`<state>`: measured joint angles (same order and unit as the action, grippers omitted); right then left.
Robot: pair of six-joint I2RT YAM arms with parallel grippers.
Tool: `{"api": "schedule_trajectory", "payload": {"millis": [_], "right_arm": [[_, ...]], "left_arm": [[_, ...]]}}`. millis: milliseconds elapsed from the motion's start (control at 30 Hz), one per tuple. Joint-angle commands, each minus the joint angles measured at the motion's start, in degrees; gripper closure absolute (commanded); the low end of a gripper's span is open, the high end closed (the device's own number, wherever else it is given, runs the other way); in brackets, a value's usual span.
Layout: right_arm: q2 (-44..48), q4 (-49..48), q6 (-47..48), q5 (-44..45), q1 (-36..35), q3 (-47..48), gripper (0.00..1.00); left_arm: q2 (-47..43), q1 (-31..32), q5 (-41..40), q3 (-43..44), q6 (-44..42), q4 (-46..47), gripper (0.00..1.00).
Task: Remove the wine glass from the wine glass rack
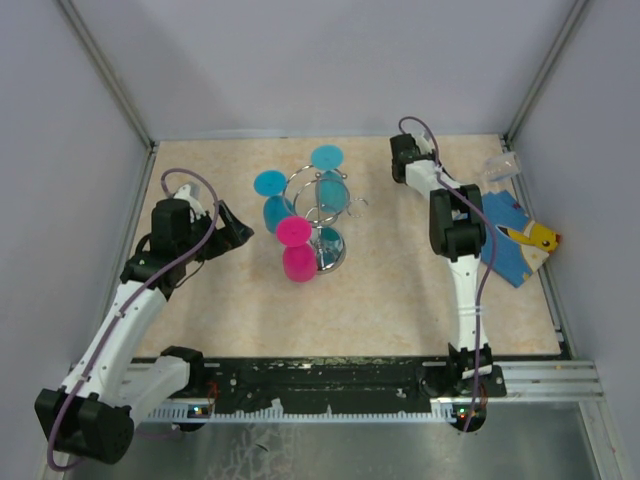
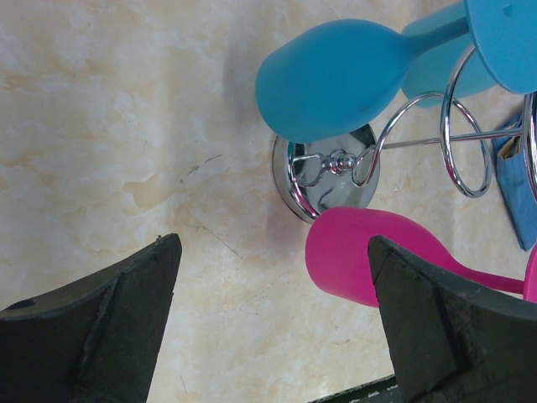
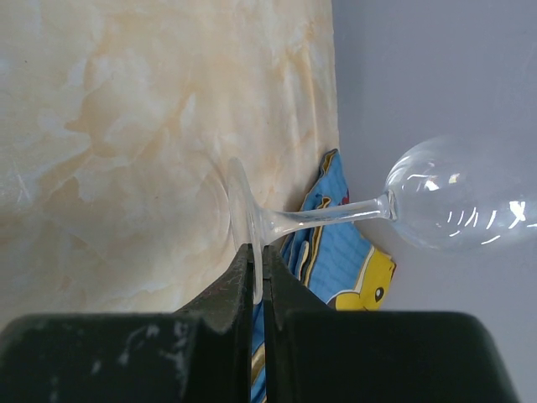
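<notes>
— Where's the wine glass (image 3: 453, 197)?
— Off the rack (image 1: 328, 250); the right gripper (image 3: 258, 252) is clamped on the rim of its foot; the bowl is by the right wall, near a blue cloth (image 1: 508, 250).
— And the left gripper (image 2: 273, 243)?
— Fingers spread, holding nothing; it's near the rack, where a pink glass (image 2: 352, 252) and blue glasses (image 2: 336, 80) hang.

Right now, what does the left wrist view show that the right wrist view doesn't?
Left wrist only: the chrome wine glass rack holding a blue glass and a pink glass, ahead of the open left gripper. Right wrist only: a clear wine glass, its foot pinched in the shut right gripper. Both: the beige marbled tabletop.
</notes>
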<state>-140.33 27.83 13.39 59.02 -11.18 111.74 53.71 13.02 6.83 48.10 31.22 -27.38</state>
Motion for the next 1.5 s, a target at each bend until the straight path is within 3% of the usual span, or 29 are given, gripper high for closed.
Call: {"api": "schedule_trajectory", "payload": {"millis": [0,367,867,1467], "right_arm": [[-2.99,0.03,-0.82,-2.62,-0.61,-0.56,1.00],[-3.03,1.20,-2.11,-4.38,-0.80,-0.52,1.00],[-2.52,2.81,-3.76,-7.01,-2.17,-0.34,0.92],[-1.02,6.31,-8.19,-15.99,-2.59,0.09,0.73]], "left_arm": [[0.06,-0.27,0.64,1.37,-0.45,1.54,0.02],[0.39,-0.27,0.92,1.14,-0.55,1.89,0.02],[0.69,-0.27,0.76,0.72,0.11,2.33,0.02],[1.44,-0.27,1.97,0.71,0.51,3.21,0.02]]}}
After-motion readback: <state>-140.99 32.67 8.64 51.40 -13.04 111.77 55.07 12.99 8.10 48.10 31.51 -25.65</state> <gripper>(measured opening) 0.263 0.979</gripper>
